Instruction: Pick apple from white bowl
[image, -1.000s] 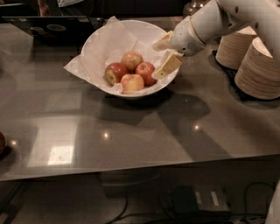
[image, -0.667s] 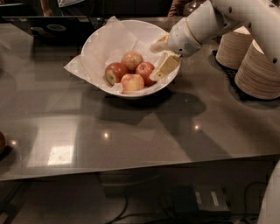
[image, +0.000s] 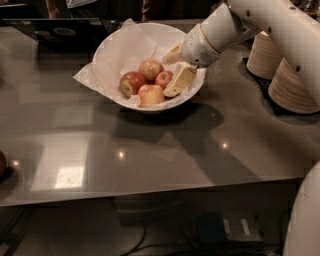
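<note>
The white bowl (image: 116, 44), lined with crumpled white paper, stands at the back middle of the grey table. It holds several apples. The small bright red apple (image: 163, 79) lies right of centre, between a paler apple (image: 150, 67) behind it and a yellow-pink one (image: 150, 94) in front. A darker red apple (image: 131, 83) lies at the left. My gripper (image: 174, 67) reaches into the bowl from the right, open. Its near finger (image: 179, 80) sits just right of the red apple, and its far finger (image: 171, 51) lies by the paper behind.
Stacks of beige plates (image: 292, 82) stand at the right, close under my arm. A dark tray (image: 60, 31) lies behind the bowl at the left. A dark round object (image: 1, 163) shows at the left edge. The table's front edge (image: 150, 192) runs across the view.
My gripper has moved left and a little down, deeper into the bowl and closer to the small red apple. The apples and bowl have not moved.
</note>
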